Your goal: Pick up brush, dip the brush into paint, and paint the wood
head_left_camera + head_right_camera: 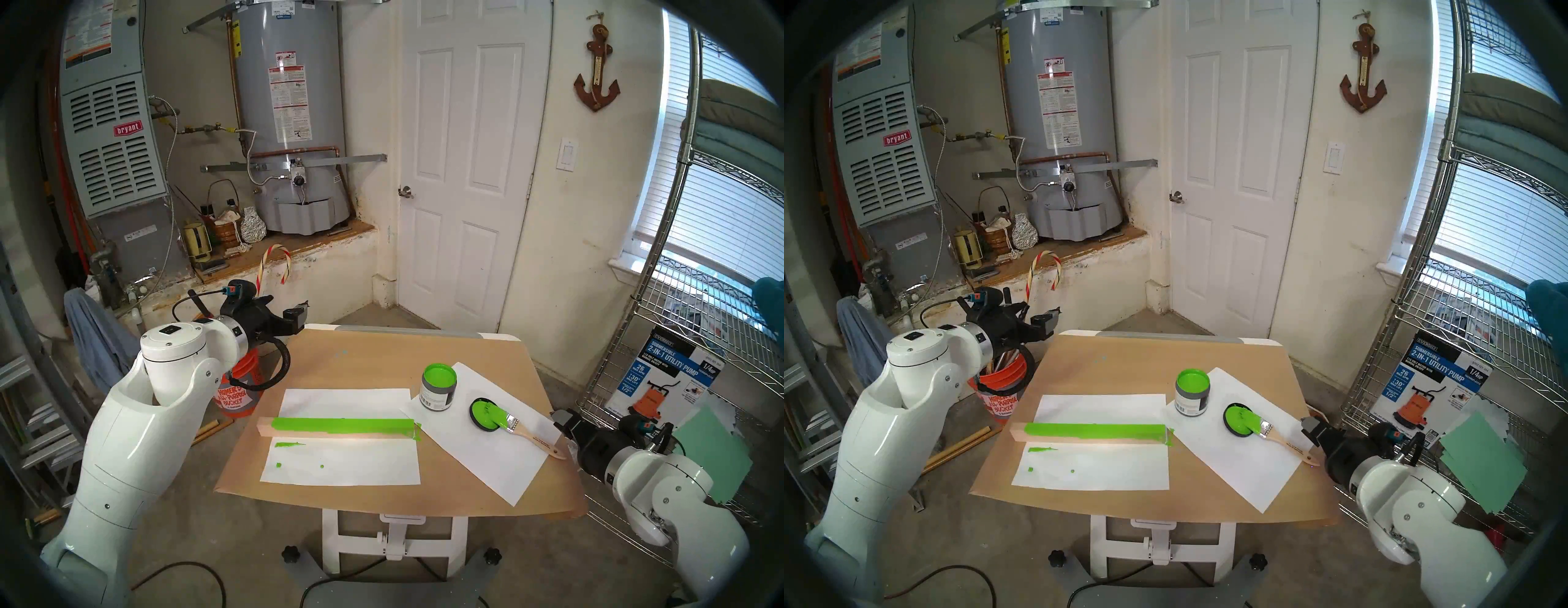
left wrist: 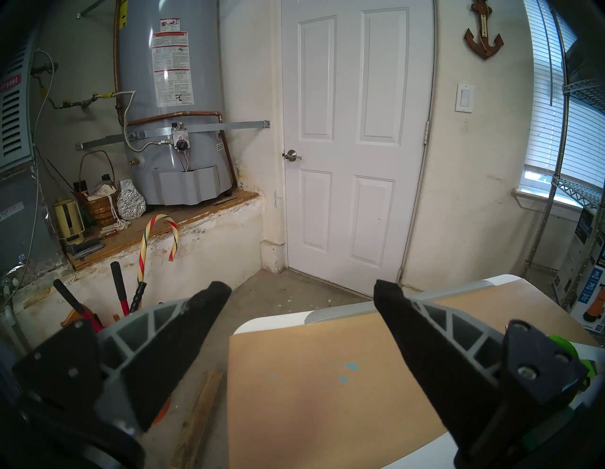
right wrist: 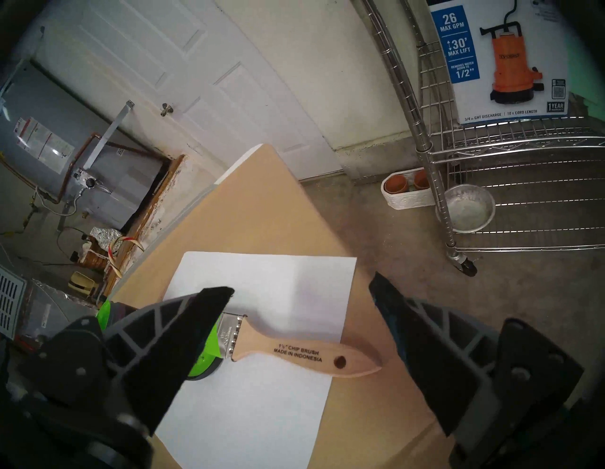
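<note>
Wooden-handled, the brush point(image 3: 304, 352) lies on paper point(image 1: 500, 458) with wet bristles on the lid point(image 1: 485, 414), between the right tool's point(image 3: 302, 291) spread fingers, so green paint could be smeared if it is nudged.

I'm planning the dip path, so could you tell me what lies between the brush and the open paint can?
In the head views, the black lid, coated green, lies between them on the white paper; the brush rests its bristles on it, and the paint can stands just beyond.

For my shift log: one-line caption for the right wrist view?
Open right gripper poised above the brush, bristles resting on the paint-coated lid over white paper.
</note>
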You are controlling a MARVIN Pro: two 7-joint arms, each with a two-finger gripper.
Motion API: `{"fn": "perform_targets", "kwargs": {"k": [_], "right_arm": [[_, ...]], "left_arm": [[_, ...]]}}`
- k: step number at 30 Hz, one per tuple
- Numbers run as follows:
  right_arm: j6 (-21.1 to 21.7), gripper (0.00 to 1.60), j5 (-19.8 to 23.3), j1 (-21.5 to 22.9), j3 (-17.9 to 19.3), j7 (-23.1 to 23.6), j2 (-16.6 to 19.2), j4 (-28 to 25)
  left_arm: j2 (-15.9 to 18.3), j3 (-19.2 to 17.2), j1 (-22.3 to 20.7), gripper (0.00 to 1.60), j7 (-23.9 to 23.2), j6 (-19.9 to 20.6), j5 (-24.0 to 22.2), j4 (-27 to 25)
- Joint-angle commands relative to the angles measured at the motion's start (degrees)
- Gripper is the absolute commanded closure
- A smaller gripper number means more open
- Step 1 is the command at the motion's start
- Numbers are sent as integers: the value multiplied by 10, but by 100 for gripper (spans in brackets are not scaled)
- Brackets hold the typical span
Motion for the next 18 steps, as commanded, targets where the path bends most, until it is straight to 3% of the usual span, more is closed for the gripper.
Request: {"fn": "perform_targets", "kwargs": {"k": [1, 7, 18], "right_arm": [[-22, 0, -38, 1, 23, -1, 7, -12], [-54, 0, -137, 16, 5, -10, 31, -38], [-94, 0, -310, 87, -105, -16, 55, -52]], "left_arm": [[1, -5, -6, 0, 0, -1, -1, -9], [1, -4, -6, 0, 0, -2, -1, -8], [1, -4, -6, 0, 0, -2, 0, -8]]}}
